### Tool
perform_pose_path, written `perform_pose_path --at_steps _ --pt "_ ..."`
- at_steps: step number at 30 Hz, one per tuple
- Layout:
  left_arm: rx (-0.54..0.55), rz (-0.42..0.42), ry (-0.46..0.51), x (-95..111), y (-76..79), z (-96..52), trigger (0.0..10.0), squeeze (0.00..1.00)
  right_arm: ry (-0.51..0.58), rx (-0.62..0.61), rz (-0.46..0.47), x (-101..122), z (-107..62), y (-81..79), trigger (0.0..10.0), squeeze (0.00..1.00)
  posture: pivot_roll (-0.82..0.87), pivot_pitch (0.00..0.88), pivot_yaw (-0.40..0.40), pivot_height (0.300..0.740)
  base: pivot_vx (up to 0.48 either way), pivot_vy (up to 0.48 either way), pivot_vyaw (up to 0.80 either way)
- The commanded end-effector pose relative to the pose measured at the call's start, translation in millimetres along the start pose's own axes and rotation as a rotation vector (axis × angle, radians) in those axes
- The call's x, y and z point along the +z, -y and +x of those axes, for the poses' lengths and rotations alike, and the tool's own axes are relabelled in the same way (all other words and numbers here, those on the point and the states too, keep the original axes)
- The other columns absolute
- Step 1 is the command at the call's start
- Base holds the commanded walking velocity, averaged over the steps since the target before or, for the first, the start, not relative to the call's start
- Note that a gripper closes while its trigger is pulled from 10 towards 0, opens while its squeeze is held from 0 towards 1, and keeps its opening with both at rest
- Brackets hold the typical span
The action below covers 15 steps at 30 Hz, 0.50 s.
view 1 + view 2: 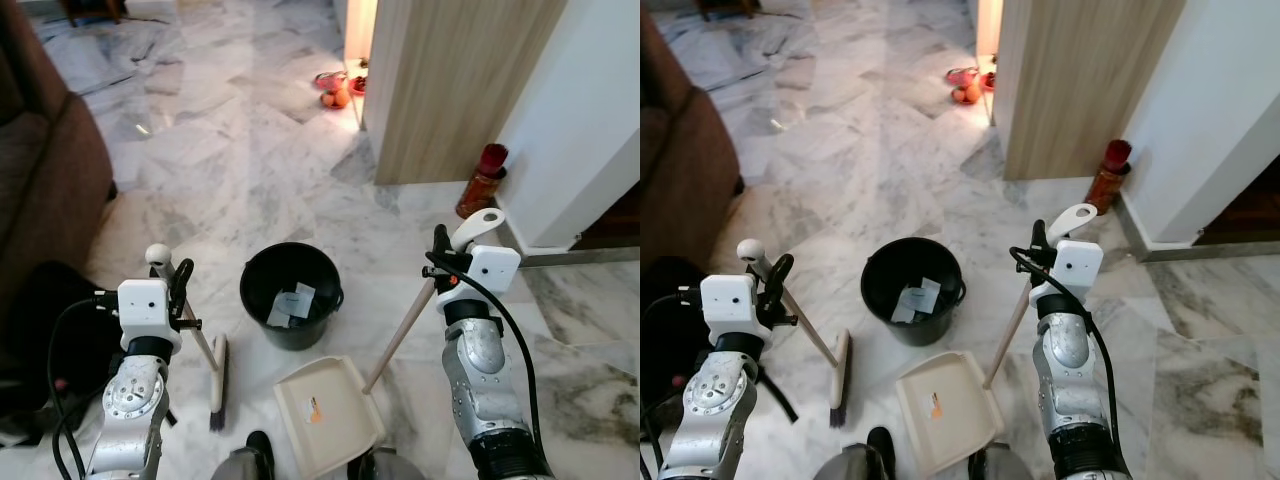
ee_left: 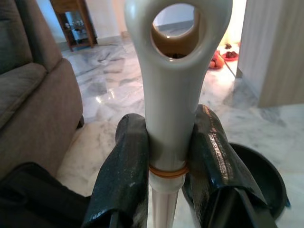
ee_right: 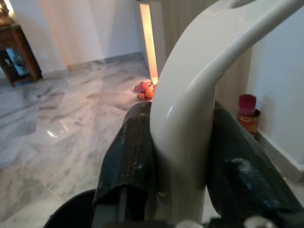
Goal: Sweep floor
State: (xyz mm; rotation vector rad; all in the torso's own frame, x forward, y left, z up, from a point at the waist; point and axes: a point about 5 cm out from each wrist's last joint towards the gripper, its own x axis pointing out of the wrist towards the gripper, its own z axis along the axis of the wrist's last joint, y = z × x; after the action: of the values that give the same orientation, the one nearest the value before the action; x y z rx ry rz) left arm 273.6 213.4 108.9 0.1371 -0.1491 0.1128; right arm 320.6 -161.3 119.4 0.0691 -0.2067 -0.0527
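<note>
Both clenched: left hand [image 2: 166, 166] grasping broom handle [image 1: 190, 315], right hand [image 3: 183, 156] grasping dustpan handle [image 1: 405, 325].

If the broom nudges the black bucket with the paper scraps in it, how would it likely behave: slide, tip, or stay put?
The black bucket looks like thin plastic holding only a few paper scraps, so it is probably light. On the glossy marble floor it would likely slide rather than resist. It looks wider than tall, so tipping seems unlikely unless the broom strikes near the rim.

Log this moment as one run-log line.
left gripper: shut on broom handle | right gripper: shut on dustpan handle | black bucket: paper scraps inside
</note>
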Motion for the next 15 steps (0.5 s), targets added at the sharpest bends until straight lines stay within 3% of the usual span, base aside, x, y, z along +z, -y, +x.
perform_pose_path --at_steps 1,15 --pt "0.009 0.021 0.034 6.1 -3.0 1.6 10.0 0.00 0.022 -0.002 0.010 4.6 -0.4 0.3 10.0 0.00 0.01 0.195 0.000 0.740 -0.289 0.000 0.00" --pt "0.012 0.019 0.035 5.7 -1.7 1.4 10.0 0.00 0.024 0.004 0.013 5.1 0.3 -0.2 10.0 0.00 0.00 0.193 -0.006 0.740 -0.291 0.000 0.00"
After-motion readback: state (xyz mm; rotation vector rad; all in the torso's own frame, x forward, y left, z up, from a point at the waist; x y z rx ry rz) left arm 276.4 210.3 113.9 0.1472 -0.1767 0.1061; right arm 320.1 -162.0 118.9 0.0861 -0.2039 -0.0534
